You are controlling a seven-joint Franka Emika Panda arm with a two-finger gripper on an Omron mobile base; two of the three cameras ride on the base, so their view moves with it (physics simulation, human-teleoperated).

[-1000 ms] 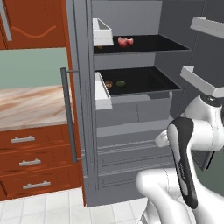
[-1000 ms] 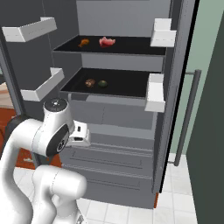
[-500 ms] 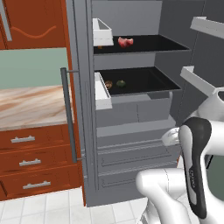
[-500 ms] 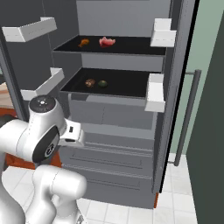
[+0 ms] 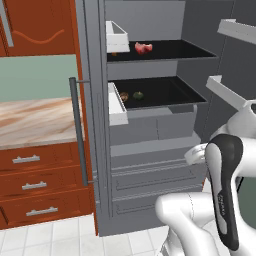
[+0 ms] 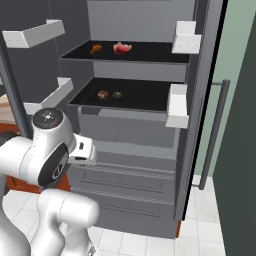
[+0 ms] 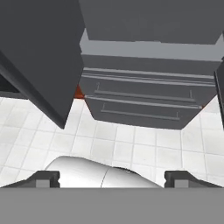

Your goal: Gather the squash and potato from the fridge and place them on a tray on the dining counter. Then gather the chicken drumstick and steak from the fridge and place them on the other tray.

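Note:
The grey fridge (image 5: 150, 131) (image 6: 140, 135) stands open. Its lower black shelf holds the brown potato (image 5: 123, 96) (image 6: 103, 94) and, right beside it, the dark green squash (image 5: 138, 95) (image 6: 117, 95). One shelf up lie the pink steak (image 5: 143, 48) (image 6: 122, 47) and the orange-brown chicken drumstick (image 6: 95, 48). My arm is folded low in front of the fridge drawers (image 7: 144, 105). My gripper (image 7: 112, 179) points down at the floor, open, with its fingertips (image 7: 48, 178) far apart and nothing between them. The trays and the dining counter are out of view.
The left fridge door with its bar handle (image 5: 75, 131) and white bins (image 5: 116, 36) swings out beside a marbled wall counter (image 5: 35, 120) over red-brown drawers (image 5: 30, 186). The right door (image 6: 220, 135) also stands open. White floor tiles (image 7: 131, 144) lie below.
The arm's elbow has swung further out from the fridge. The jaws have gone from shut to wide apart. The food on the shelves has not moved.

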